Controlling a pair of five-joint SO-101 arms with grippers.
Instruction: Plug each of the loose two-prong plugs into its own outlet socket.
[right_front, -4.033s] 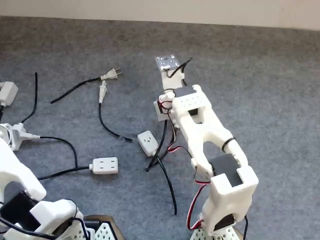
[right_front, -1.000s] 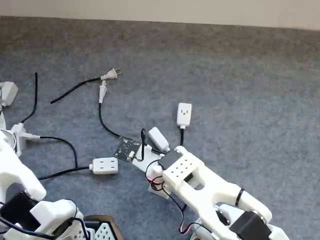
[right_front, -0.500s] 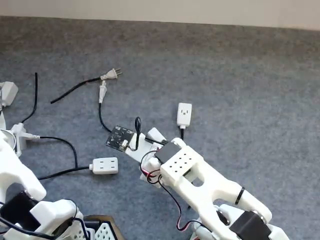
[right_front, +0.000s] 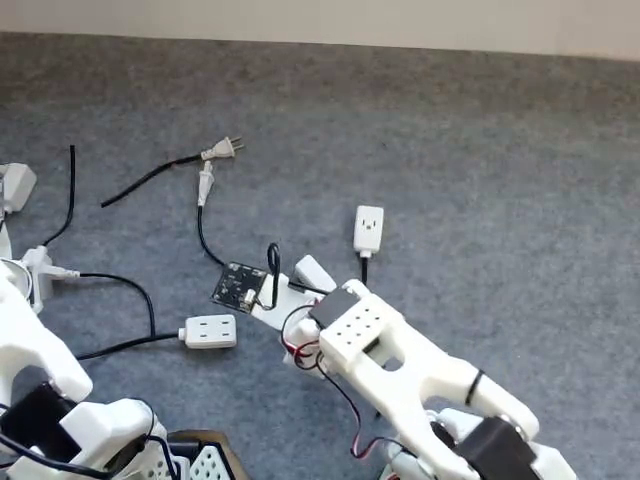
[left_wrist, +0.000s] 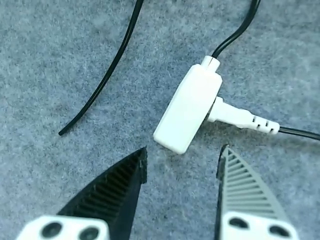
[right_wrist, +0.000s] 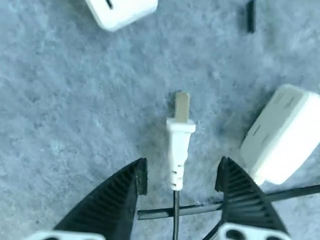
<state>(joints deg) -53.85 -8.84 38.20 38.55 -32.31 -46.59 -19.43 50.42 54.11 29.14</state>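
Observation:
My right gripper (right_wrist: 182, 160) is open and hangs over a white two-prong plug (right_wrist: 178, 142) lying on the carpet, prongs pointing away from the fingers. A white outlet socket (right_wrist: 282, 134) lies just beside that plug, and a second one (right_wrist: 120, 10) lies farther off. My left gripper (left_wrist: 183, 150) is open above a white socket block (left_wrist: 190, 107) with a white plug (left_wrist: 240, 119) seated in its side. In the high view the right arm (right_front: 390, 350) covers the near middle, and two loose plugs (right_front: 222, 150) lie close together at the far left.
Grey carpet covers the whole floor. A white socket (right_front: 368, 228) lies beyond the right arm and another to its left. Black cords (right_front: 140, 285) run across the left side. A loose cord end (left_wrist: 60, 132) lies near the left gripper.
The right arm has pulled back from the far middle and come down over the near middle. In the last second its wrist shifted slightly left. The left arm has kept still.

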